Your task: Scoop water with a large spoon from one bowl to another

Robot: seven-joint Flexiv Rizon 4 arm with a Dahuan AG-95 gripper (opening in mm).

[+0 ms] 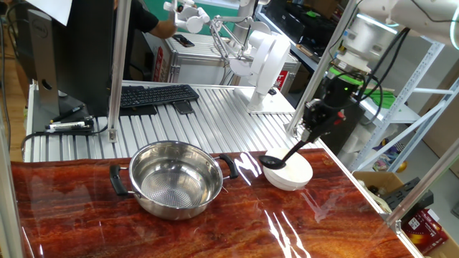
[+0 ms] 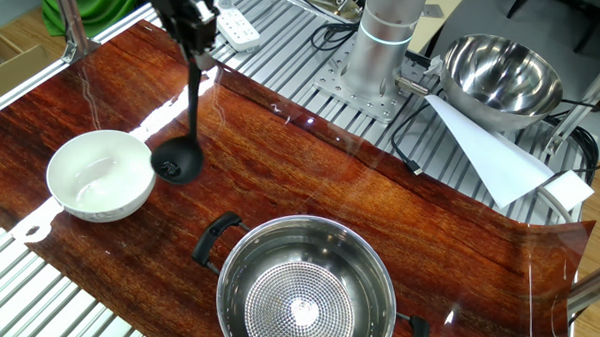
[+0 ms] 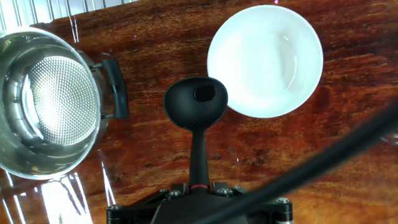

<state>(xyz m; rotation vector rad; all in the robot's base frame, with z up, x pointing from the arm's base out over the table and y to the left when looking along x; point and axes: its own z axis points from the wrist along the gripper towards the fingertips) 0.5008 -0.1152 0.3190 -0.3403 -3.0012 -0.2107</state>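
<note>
Large spoon (image 2: pixel 190 105) in claw (image 2: pixel 193 27), handle slanting, cup lowest by white bowl (image 2: pixel 100 175)

The tabletop (image 1: pixel 215 229) is glossy reddish wood grain, with ridged metal decking (image 1: pixel 215 115) behind it. On that decking lies a black keyboard (image 1: pixel 154 95), with a small dark device (image 1: pixel 184 107), perhaps a phone, just beside its near edge. A white stand (image 1: pixel 267 68) rises near the decking's far side. A cardboard box (image 1: pixel 384 185) sits on the floor off the table's corner. From the other fixed view, a shiny steel mixing bowl (image 2: pixel 501 77) rests on the decking, with a folded white paper (image 2: pixel 486 150) leaning against it and a white power strip (image 2: pixel 237 26) near the table edge.
</note>
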